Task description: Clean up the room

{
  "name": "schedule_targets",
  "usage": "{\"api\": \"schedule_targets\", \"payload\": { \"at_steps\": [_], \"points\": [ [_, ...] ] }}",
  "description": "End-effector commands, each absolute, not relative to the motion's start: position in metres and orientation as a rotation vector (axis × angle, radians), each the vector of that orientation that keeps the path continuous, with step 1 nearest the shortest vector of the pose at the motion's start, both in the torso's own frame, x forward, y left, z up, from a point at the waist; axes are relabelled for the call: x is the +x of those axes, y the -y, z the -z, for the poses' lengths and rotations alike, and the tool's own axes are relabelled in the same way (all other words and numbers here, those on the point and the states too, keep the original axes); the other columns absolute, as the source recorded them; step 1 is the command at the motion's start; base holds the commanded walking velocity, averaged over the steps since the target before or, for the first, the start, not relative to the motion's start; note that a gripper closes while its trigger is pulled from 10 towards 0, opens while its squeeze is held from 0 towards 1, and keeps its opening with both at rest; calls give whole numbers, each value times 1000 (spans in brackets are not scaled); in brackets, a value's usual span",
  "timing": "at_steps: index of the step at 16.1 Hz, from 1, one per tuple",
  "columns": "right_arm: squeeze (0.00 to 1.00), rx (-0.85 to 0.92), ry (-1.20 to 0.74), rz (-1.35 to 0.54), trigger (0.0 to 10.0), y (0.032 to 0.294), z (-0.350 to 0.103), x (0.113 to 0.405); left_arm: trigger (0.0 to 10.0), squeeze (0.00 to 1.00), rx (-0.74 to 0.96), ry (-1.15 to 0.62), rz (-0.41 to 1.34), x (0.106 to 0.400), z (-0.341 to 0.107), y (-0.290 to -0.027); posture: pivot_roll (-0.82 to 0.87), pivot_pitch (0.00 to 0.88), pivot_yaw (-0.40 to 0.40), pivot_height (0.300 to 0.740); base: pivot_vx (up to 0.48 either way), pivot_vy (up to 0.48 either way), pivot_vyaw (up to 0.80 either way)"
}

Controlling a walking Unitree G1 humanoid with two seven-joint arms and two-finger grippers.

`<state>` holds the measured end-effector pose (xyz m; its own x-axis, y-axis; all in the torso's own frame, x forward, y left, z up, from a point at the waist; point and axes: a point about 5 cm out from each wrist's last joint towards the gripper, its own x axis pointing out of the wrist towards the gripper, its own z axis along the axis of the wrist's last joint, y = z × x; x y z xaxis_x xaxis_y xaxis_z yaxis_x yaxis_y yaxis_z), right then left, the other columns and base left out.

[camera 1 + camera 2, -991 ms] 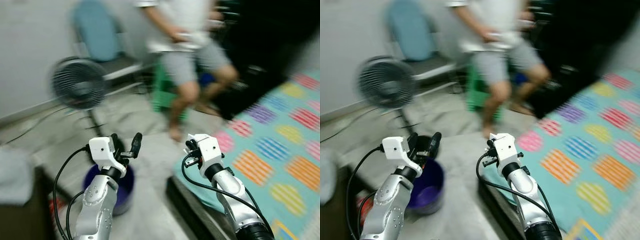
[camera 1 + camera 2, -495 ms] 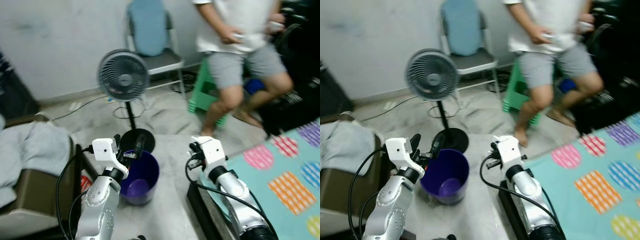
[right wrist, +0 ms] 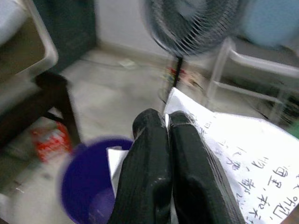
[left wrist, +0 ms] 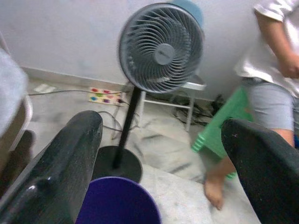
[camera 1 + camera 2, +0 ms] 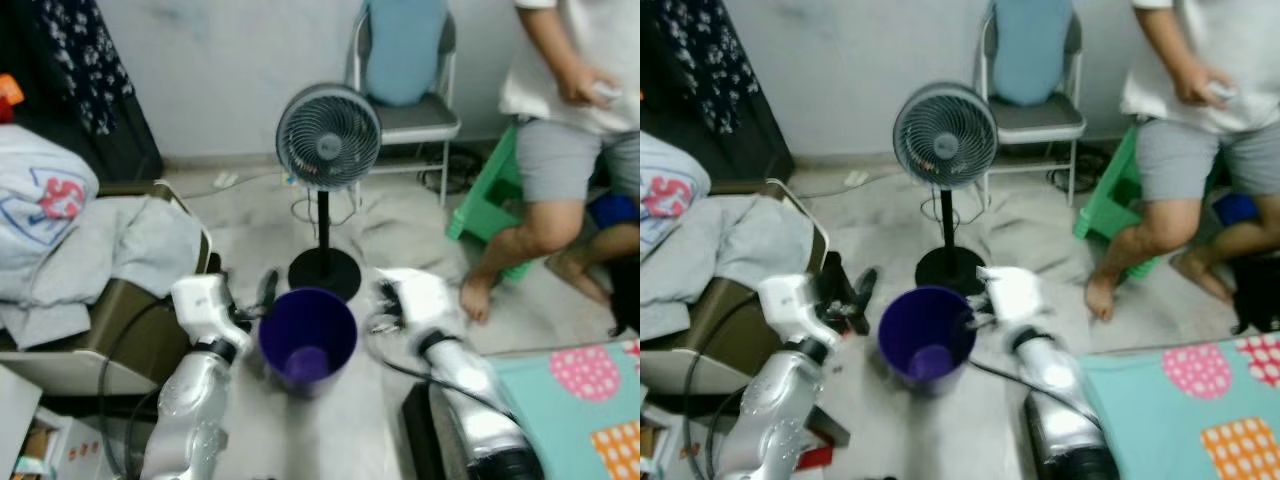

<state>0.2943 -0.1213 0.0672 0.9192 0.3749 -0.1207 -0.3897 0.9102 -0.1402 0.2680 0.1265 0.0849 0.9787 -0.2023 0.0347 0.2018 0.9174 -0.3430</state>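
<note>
My right gripper point(image 3: 164, 122) is pinched on a sheet of paper point(image 3: 233, 144), just beside the purple bin point(image 5: 307, 338). My left gripper point(image 4: 159, 154) stands spread at the bin's other side. Beyond both stands a fan point(image 5: 328, 138), then a chair point(image 5: 405, 60) and a seated person point(image 5: 560, 150).

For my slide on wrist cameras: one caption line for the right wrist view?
Right gripper pinches a written paper sheet above the purple bin, standing fan behind.
</note>
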Motion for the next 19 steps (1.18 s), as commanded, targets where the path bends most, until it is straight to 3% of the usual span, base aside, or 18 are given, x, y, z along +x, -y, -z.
{"api": "schedule_targets", "payload": {
  "at_steps": [1, 7, 19],
  "points": [
    [0, -171, -100, -386, 10000, 128, -66, 294, 10000, 0, -359, 8, 231, 268, -88, -121, 11, 49, 25, 740, 0, 0, 800],
    [0, -166, -104, -381, 10000, 128, -66, 294, 10000, 0, -371, 24, 249, 268, -89, -120, 9, 50, 24, 740, 42, 0, 220],
    [0, -168, -108, -376, 10000, 128, -65, 295, 10000, 0, -387, 34, 274, 269, -91, -118, 5, 41, 26, 740, 445, 0, 0]
  ]
}}
